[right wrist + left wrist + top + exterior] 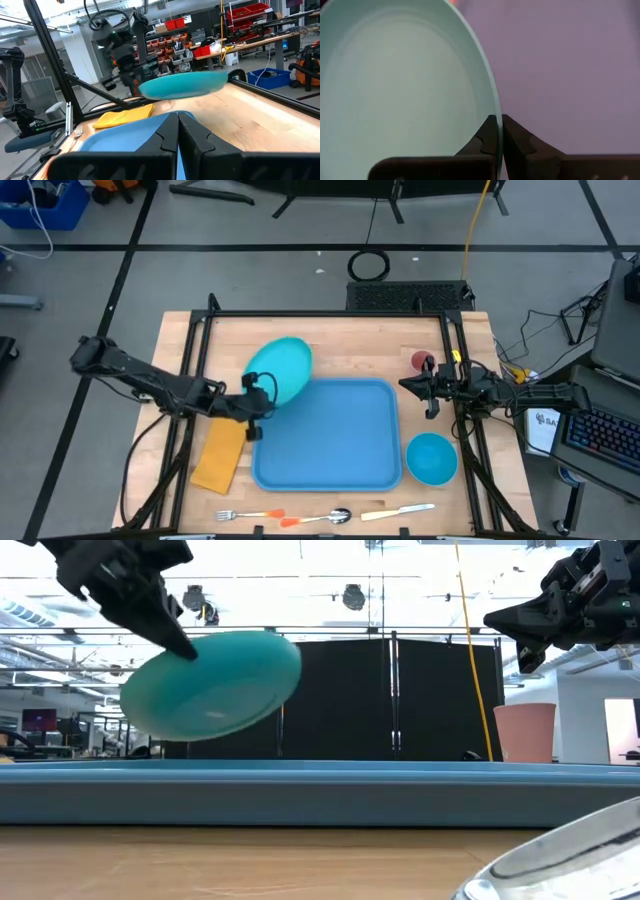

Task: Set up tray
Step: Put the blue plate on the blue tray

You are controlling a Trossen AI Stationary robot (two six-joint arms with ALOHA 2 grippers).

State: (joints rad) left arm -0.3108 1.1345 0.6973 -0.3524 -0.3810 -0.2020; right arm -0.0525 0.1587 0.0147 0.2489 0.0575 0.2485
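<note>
The left gripper [262, 393] has its jaws pinched shut on the rim of the plate [281, 367], which hangs tilted in the air over the tray's [327, 470] far left corner. The right gripper [423, 387] hovers beside the tray's right edge, jaws closed and empty. The tray lies flat mid-tabletop [330, 340]; it looks stiff, light and smooth, so the raised rim is probably the best hold.
</note>
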